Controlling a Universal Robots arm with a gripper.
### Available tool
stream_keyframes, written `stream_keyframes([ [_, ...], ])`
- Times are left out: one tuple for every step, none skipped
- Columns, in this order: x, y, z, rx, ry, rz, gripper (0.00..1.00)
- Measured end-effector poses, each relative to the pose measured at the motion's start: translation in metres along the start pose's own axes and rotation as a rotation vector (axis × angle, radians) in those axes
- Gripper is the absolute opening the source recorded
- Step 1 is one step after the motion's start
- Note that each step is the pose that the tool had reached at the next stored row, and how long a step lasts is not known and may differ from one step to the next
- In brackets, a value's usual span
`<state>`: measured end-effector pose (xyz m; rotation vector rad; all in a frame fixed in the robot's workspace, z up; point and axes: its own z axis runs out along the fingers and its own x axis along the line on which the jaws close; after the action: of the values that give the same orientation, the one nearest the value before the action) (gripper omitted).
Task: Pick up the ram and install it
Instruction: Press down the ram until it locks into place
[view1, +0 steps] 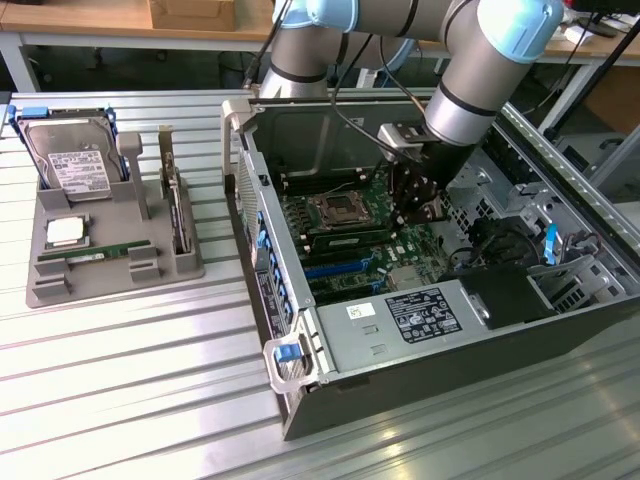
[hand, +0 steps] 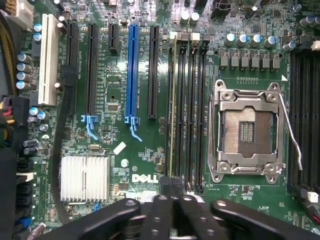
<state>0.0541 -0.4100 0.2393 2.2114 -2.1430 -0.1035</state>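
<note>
We saw a grey parts tray (view1: 60, 285) on the exterior view's left of the slatted table (view1: 130, 400) | it held an upright hard drive (view1: 68, 160), a silver CPU chip (view1: 64, 232) and a bracketed card (view1: 175, 205) | an open computer case (view1: 300, 400) lay right | motherboard (hand: 120, 165) showed an empty CPU socket (hand: 247, 131), a blue slot (hand: 132, 70) and a finned heatsink (hand: 84, 178).

My arm (view1: 470, 95) of thick silver-grey tubes, pale blue caps at my joints, black rings between segments, thin black cables trailing beside it, a grey bracket at my wrist, my gripper (hand: 175, 207) matt black, rounded linkages, small round bolts
</note>
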Motion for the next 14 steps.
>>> stream_keyframes([
  [0.000,0.0002,-0.0022,0.0015,0.0002,0.000,0.10],
  [0.000,0.0012,-0.0035,0.0044,0.0001,0.000,0.10],
  [0.000,0.0041,-0.0033,0.0078,0.0001,0.000,0.10],
  [0.000,0.0080,-0.0030,0.0107,0.0003,0.000,0.10],
  [0.000,0.0152,-0.0024,0.0143,0.0004,0.000,0.10],
  [-0.001,0.0283,-0.0012,0.0184,0.0005,0.000,0.10],
  [-0.001,0.0387,-0.0003,0.0204,0.0006,0.000,0.10],
  [-0.001,0.0452,0.0003,0.0213,0.0005,0.000,0.10],
  [-0.002,0.0615,0.0018,0.0231,0.0008,0.000,0.10],
  [-0.002,0.0726,0.0028,0.0243,0.0008,0.000,0.10],
  [-0.003,0.0798,0.0035,0.0251,0.0007,0.000,0.10],
  [-0.003,0.0839,0.0039,0.0255,0.0008,0.000,0.10],
  [-0.003,0.0922,0.0047,0.0262,0.0008,0.000,0.10],
  [-0.003,0.1005,0.0057,0.0269,0.0008,0.000,0.10],
])
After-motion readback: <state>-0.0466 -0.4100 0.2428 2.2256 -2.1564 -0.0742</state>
